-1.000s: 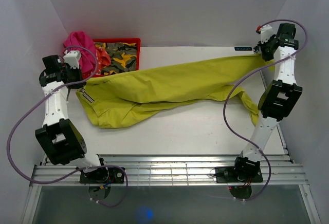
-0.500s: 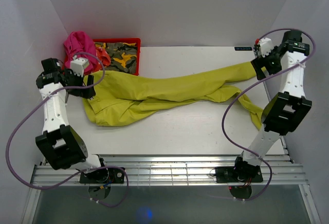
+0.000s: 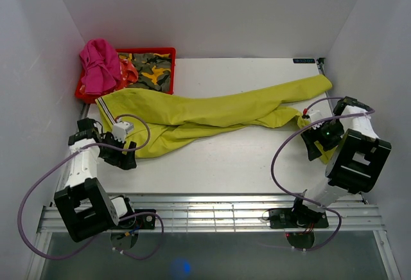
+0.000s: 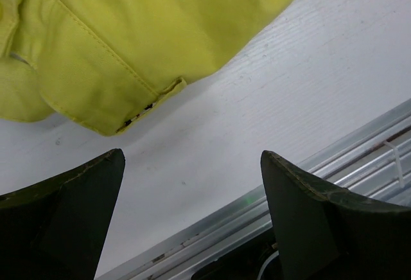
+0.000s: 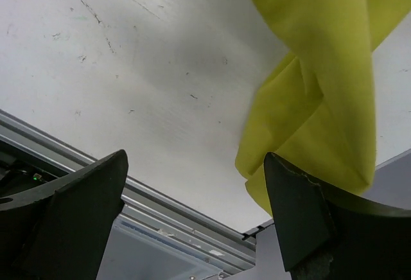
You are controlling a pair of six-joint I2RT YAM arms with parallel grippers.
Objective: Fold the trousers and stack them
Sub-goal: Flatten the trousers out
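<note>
Trousers (image 3: 205, 110) lie unfolded across the far half of the worktop (image 3: 225, 158), waistband (image 3: 106, 110) at the left beside the red bin (image 3: 168, 52), legs running right. One cuff (image 5: 308, 139) trails to the right edge and appears to spill over it.

My left pincer (image 4: 191, 158) hovers just off the waist corner and my right pincer (image 5: 196, 158) hangs beside that cuff. Both stand apart and hold nothing.

The cloth looks light, soft and limp. I expect it to sag and crease wherever it is unsupported. It should not slip much in a pinch, and it is nothing to break. The firmest holds, as I judge it, are the stitched waistband corner at my left and the hemmed cuff at my right, where the layers are thicker. A mid-leg pinch would likely gather only one layer.

Open room lies in the near strip between the cloth and the metal rail (image 3: 212, 219), which suits a fold toward me. The walls (image 3: 38, 49) close in at both sides, the bin crowds the far left corner, and the right edge could drag the loose cuff down.
</note>
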